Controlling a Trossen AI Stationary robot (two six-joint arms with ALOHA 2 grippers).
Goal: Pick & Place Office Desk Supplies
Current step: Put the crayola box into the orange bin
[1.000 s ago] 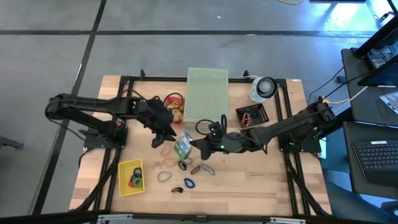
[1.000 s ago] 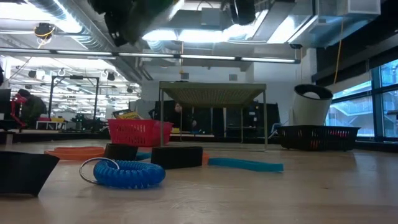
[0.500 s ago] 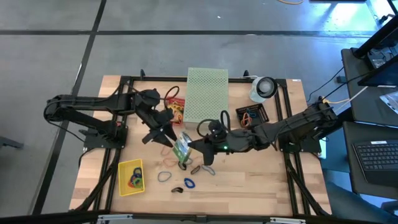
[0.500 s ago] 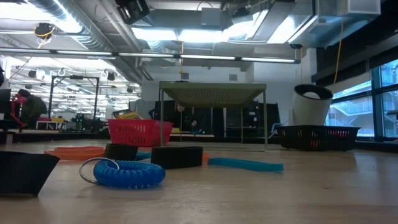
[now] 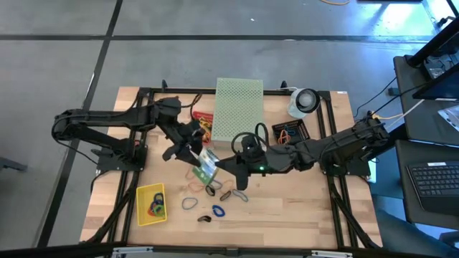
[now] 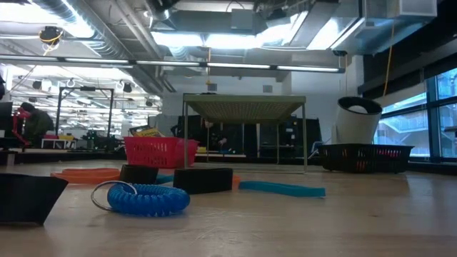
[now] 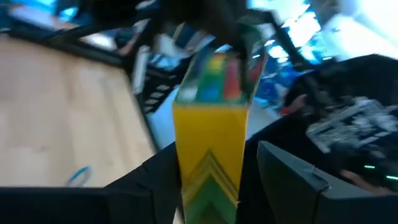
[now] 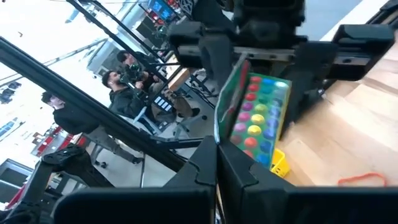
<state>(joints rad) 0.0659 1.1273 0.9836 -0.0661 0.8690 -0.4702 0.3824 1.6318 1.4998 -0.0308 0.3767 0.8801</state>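
card box (image 5: 207,164) held above table centre, between both grippers | right gripper (image 5: 217,169): i see its fingers clamped together on the box flap | left gripper (image 5: 195,153): i see its fingers (image 7: 283,180) spread apart, one on each side of the box | rubber bands (image 5: 189,203) on the table (image 5: 287,208) nearer the front edge | yellow tray (image 5: 141,193) front left

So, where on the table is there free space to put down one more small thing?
Bare wood lies along the near edge of the table, right of the blue loop, and in the near right corner. Crowded: the centre, where both arms meet at the card box above the loops, and the far side with the perforated box and red basket.
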